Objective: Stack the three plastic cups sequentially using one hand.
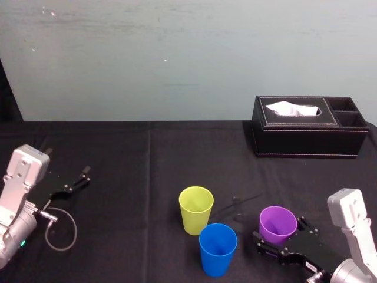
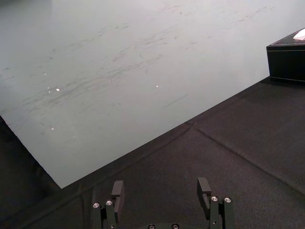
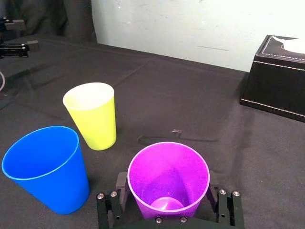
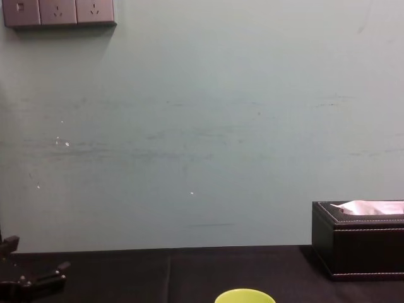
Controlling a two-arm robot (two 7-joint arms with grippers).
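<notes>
– progress on the stack?
– none to report. the blue cup [image 1: 218, 249], the yellow-green cup [image 1: 195, 209] and the purple cup [image 1: 277, 224] each stand alone on the tabletop [image 1: 135, 236], upright, mouths up, none nested in another. every stacking step is left to do.
– where do they stand?
– grouped near the front edge, right of the middle. blue is closest to that edge. yellow-green is just behind it and a little to the left, close to it but apart, as the right wrist view makes plain. purple is off to their right, clear of both.
– and the working hand?
– the right gripper [image 1: 287, 236] sits low by the front right corner, jaws spread wide on either side of the purple cup, low on its wall. the cup's base is on the cloth, so nothing is lifted. whether the pads already touch the plastic is hard to tell from here.
– the other arm?
– the left gripper [image 2: 160, 188] is parked near the left edge, jaws wide, holding nothing.
– anything inside the cups?
– no. the purple cup's floor is bare, and the blue and yellow-green ones have nothing in them.
– other containers?
– a black tissue box [image 1: 306, 127] at the far right corner, with a white tissue [image 1: 291, 109] poking out of its slot, well away from the cups.
– so what remains?
– by my reckoning: close on purple, lift it, set it into one neighbour, then join the third.
</notes>
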